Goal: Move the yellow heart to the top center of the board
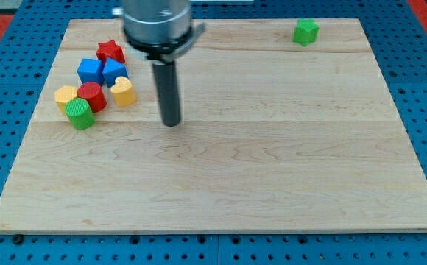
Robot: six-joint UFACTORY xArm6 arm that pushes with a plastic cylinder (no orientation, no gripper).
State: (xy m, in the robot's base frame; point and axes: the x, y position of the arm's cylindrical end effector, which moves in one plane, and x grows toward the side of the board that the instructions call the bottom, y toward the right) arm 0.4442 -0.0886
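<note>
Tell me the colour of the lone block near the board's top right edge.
Green, seen in the camera view, far from my tip.

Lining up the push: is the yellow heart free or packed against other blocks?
Packed on its upper left: the yellow heart touches the blue block. Its right is open toward my tip.

a lab bench: wooden board (221,169) on blue pegboard (7,88)
</note>
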